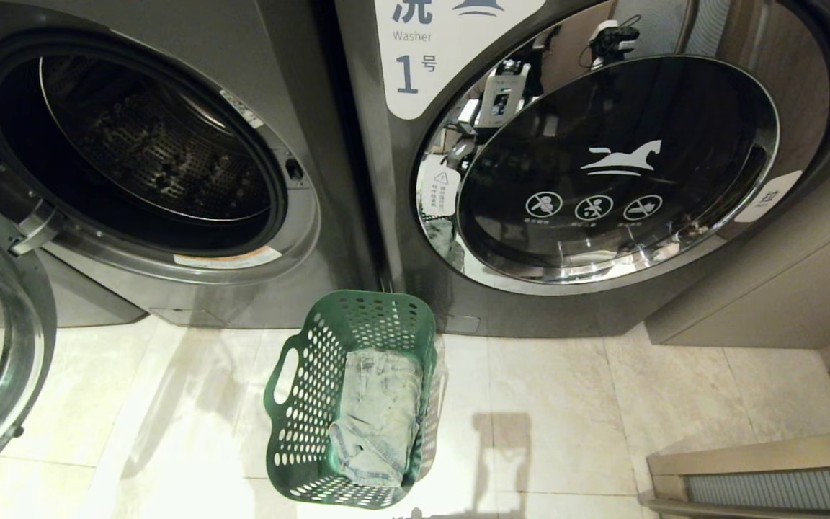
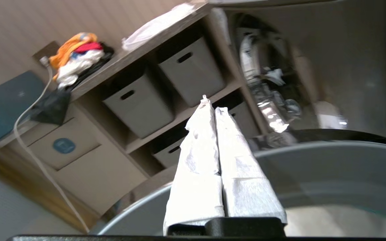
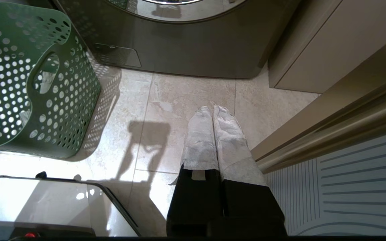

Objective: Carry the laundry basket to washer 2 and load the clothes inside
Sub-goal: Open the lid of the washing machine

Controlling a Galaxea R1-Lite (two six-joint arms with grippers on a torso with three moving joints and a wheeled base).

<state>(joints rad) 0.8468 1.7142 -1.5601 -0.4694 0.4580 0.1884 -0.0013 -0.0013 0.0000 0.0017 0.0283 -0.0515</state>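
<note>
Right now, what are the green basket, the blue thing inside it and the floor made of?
The laundry basket looks like matte green molded plastic: smooth walls punched with even round holes. The clothes look like faded denim, with seams and a mottled pale wash. The floor seems to be glossy stone or ceramic tile: grout lines and bright reflections.

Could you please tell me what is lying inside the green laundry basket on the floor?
Inside the laundry basket lies a crumpled pale denim garment. It covers most of the basket floor, so anything beneath it cannot be seen.
</note>
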